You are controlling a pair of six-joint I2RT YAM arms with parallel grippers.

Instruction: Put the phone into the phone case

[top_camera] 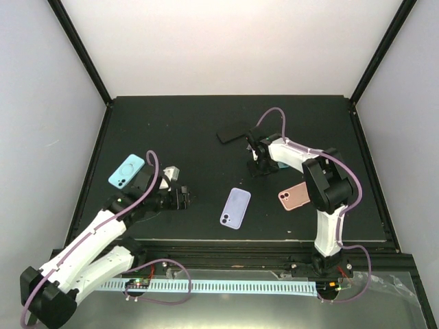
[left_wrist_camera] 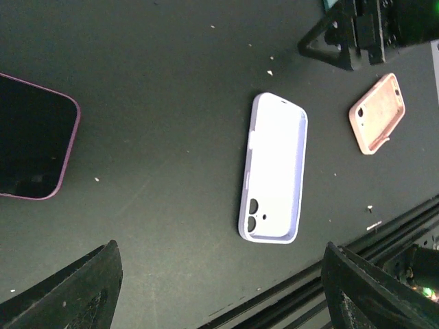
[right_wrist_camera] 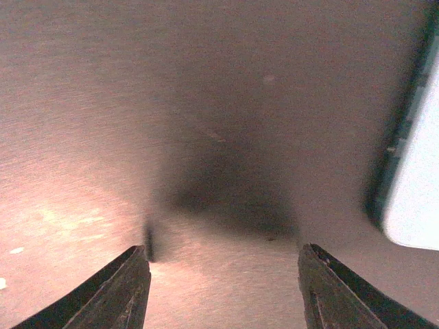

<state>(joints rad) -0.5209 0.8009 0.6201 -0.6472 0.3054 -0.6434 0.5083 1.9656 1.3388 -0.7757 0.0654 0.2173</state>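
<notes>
Fig.: workspace, top view w/ wrist insets. L gripper (top_camera: 184,199): jaws wide apart, nothing betw. them, near table's (top_camera: 171,123) near-left part. R gripper (top_camera: 257,164): jaws apart low over bare table, holding nothing; teal-edged item (right_wrist_camera: 418,171) just beside it. Phone (top_camera: 233,131): flat, dark face up, mid-table toward far edge. Lilac case (top_camera: 235,208): open side up, by near edge, centre. Pink case (top_camera: 293,197): to its right, apart.

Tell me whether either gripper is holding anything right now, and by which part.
Nothing is held. The left gripper hangs open above the matte black tabletop. The right gripper is open low over it, with nothing between its fingers.
</notes>
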